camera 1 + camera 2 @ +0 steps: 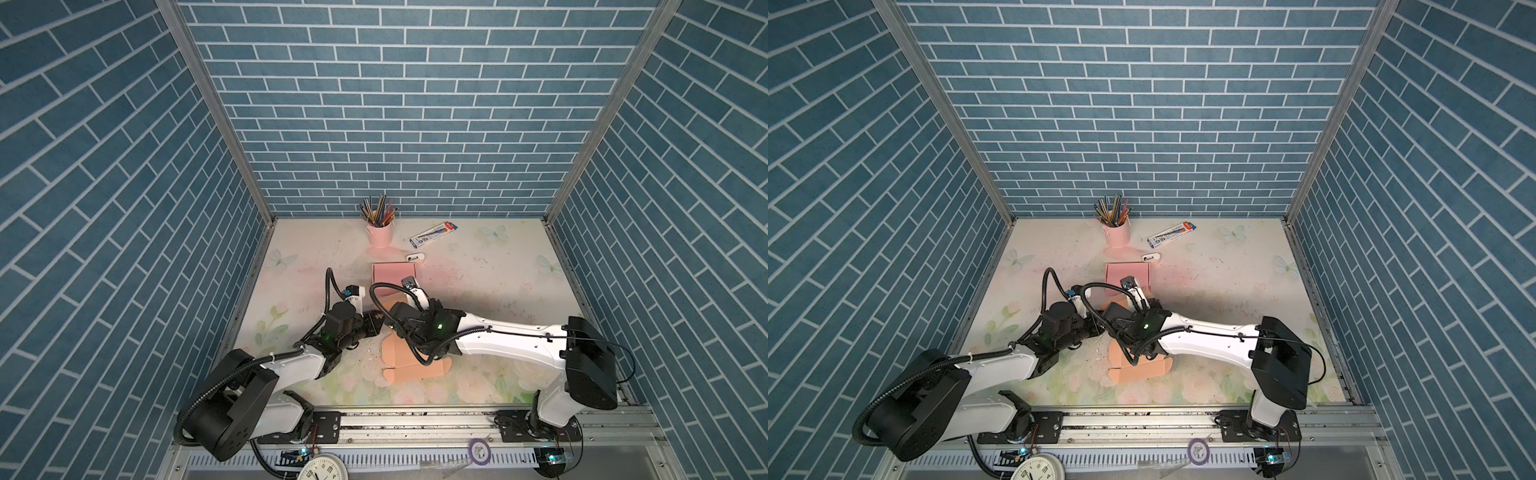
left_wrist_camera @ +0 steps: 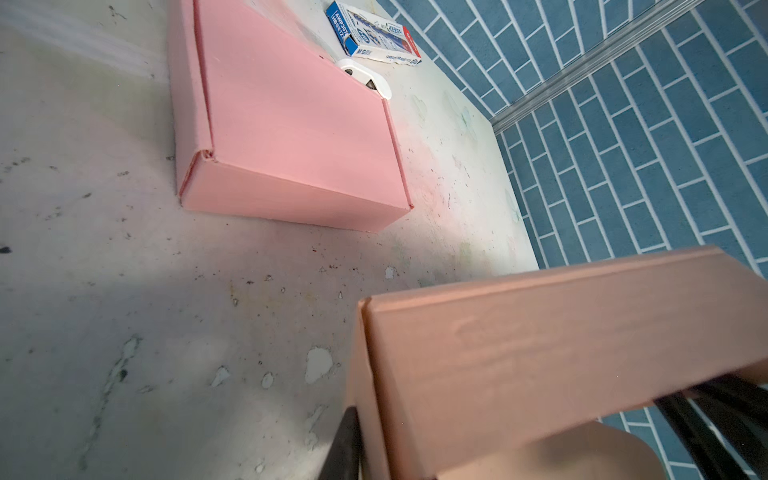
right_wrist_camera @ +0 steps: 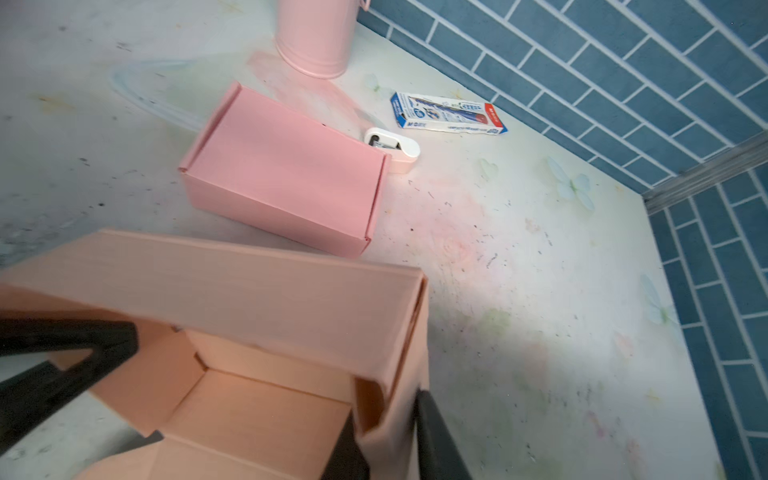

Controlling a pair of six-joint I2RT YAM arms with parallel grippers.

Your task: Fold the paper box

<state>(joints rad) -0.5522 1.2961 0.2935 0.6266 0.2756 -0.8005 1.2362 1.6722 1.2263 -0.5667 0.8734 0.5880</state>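
Note:
The peach paper box lies partly folded at the table's middle, with its walls raised and its lid flap flat toward the front. In both top views the two grippers meet over its far end. My left gripper holds one side wall; one dark finger presses on the wall's outside and the other finger is hidden. My right gripper pinches the opposite side wall between both fingers. The box's open inside faces up. The left gripper's finger shows at the far wall.
A closed pink box stands just behind the grippers. Farther back are a pink cup of pencils, a blue pen carton and a small white gadget. A clock and a purple tape roll lie on the front rail.

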